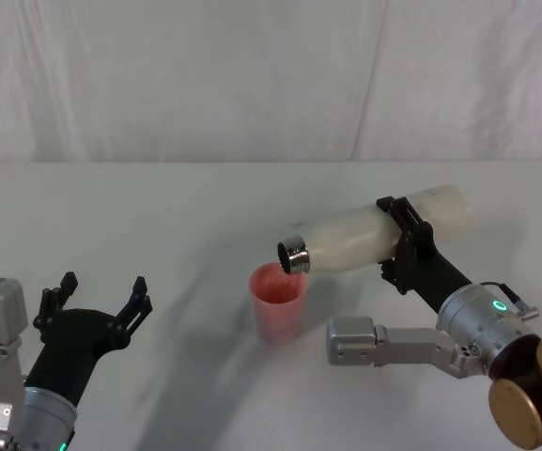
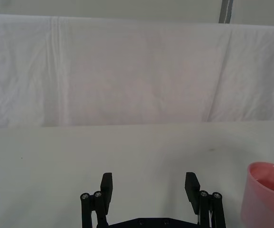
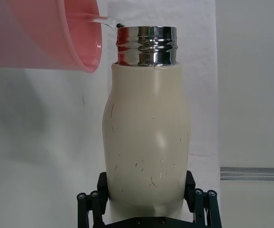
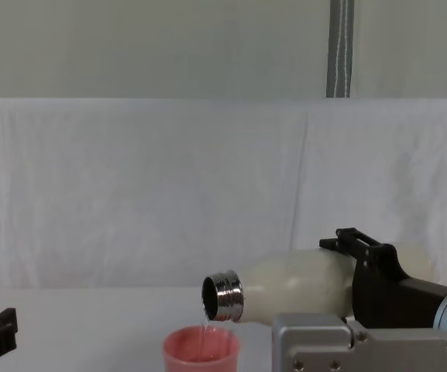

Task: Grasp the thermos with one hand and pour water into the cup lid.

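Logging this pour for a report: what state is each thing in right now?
thermos: uncapped, tipped nearly level, neck over the cup, thin stream of water leaving it.
cup lid: upright on the table, open, catching the water.
right gripper: shut on the thermos body, held above the table.
left gripper: open, holding nothing, at the robot's left, apart from the cup.

Your head view looks down from above at the white table [image 1: 205, 216], both arms at the bottom corners. Chest view sits way lower, looking straight across at the backdrop sheet [image 4: 130, 194]. Left wrist view looks out over its own gripper [image 2: 150, 186]; right wrist view is jammed right up against the thermos [image 3: 146, 137]. All four catch the pink cup [image 1: 278, 301].
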### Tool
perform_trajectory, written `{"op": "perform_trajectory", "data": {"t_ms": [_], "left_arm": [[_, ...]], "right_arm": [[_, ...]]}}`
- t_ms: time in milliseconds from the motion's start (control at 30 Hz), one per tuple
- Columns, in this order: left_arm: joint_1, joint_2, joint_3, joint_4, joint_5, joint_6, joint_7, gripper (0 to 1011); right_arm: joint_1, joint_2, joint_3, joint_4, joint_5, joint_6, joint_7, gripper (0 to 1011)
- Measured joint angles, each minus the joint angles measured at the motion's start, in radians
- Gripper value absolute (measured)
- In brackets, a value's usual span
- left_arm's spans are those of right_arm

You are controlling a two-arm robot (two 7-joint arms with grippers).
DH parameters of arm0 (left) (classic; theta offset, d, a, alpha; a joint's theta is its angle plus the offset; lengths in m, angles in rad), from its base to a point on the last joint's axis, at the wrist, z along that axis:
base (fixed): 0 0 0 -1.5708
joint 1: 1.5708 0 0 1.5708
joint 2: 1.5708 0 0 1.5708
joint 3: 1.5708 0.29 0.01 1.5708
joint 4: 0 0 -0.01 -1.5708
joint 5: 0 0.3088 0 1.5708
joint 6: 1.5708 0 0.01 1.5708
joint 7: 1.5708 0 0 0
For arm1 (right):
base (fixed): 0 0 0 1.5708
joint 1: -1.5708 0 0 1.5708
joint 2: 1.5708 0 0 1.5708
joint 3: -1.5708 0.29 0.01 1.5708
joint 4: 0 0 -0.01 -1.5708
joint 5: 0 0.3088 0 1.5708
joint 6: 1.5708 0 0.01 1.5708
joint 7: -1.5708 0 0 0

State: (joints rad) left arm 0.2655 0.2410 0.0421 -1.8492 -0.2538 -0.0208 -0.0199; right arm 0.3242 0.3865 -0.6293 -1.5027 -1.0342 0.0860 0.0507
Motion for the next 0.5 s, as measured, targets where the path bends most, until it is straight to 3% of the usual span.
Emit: {"op": "perform_trajectory", "data": {"t_ms": [500], "left_arm": [[0.0, 0.0, 0.0, 0.0, 0.0, 0.0, 0.0, 1001]], "right_arm": [[0.008, 0.005, 0.001, -0.003, -0.005, 0.002, 0.008, 951]]}}
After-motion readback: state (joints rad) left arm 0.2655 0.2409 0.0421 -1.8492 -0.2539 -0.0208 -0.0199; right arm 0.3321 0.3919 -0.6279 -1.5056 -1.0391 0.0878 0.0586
